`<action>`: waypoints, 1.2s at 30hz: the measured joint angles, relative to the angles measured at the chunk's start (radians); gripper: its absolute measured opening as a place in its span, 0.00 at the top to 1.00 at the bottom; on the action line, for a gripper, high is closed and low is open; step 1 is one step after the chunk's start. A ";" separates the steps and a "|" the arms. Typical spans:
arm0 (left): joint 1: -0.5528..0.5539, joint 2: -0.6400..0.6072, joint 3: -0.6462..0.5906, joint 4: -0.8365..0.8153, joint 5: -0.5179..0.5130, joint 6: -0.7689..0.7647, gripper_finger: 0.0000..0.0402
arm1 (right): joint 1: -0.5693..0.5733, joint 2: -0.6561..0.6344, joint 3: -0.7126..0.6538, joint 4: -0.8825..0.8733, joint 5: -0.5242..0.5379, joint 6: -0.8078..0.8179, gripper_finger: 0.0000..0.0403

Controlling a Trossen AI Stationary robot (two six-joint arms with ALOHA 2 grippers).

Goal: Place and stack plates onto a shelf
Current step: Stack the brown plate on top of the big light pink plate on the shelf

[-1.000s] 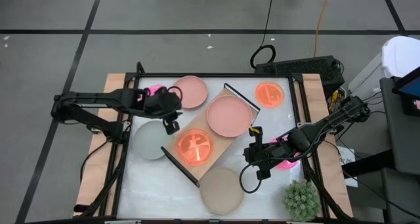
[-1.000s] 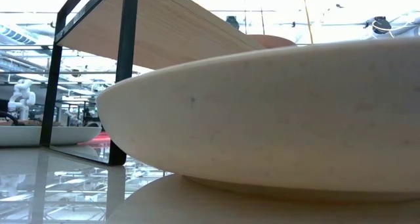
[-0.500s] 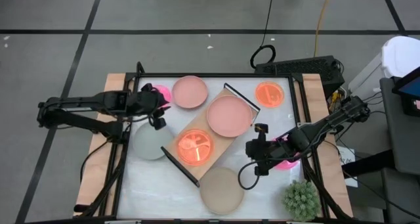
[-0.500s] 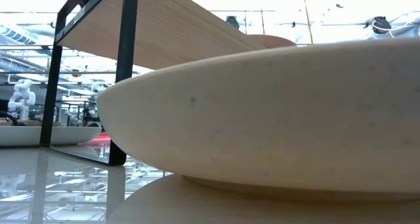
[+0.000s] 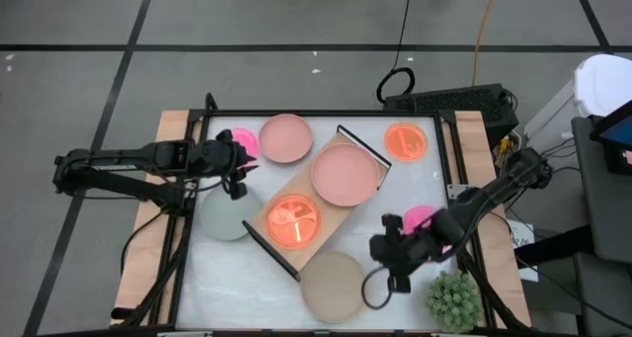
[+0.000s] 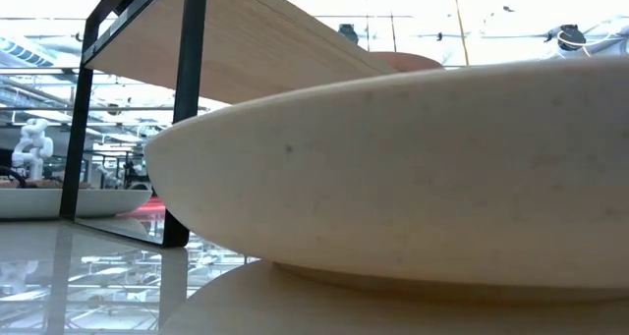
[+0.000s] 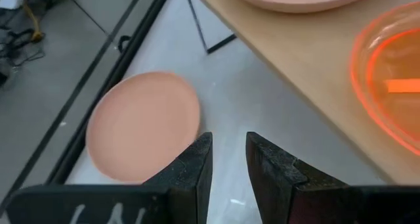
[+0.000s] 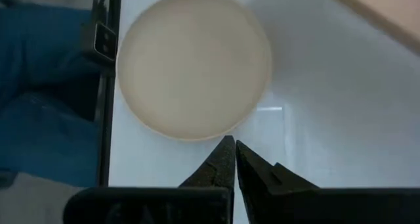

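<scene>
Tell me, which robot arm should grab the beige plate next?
Probably the right. Its gripper hangs beside the beige plate, fingers nearly shut. The left gripper is across the shelf.

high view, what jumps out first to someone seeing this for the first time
The glowing orange plate on the slanted wooden shelf grabs the eye first, with a dusty pink plate beside it on the same board. Next come the two dark arms: the left gripper near the grey plate, the right gripper beside the beige plate.
</scene>
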 joint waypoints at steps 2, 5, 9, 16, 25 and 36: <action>0.001 0.003 0.000 0.000 0.010 -0.006 0.75 | 0.015 0.028 0.000 0.031 0.001 -0.002 1.00; 0.001 0.005 0.000 0.004 0.010 -0.009 0.75 | 0.036 0.069 0.000 0.072 0.001 -0.012 1.00; 0.000 0.009 0.000 0.003 0.011 -0.050 0.75 | 0.066 0.121 0.000 0.124 -0.023 -0.064 1.00; -0.014 0.009 -0.026 0.013 0.011 -0.071 0.75 | 0.093 0.217 0.000 0.206 -0.025 -0.122 1.00; -0.022 0.007 -0.109 0.014 0.012 -0.122 0.75 | 0.094 0.302 0.000 0.311 -0.079 -0.159 0.80; -0.047 0.007 -0.111 0.023 0.014 -0.069 0.75 | 0.108 0.377 0.000 0.468 -0.233 -0.438 0.62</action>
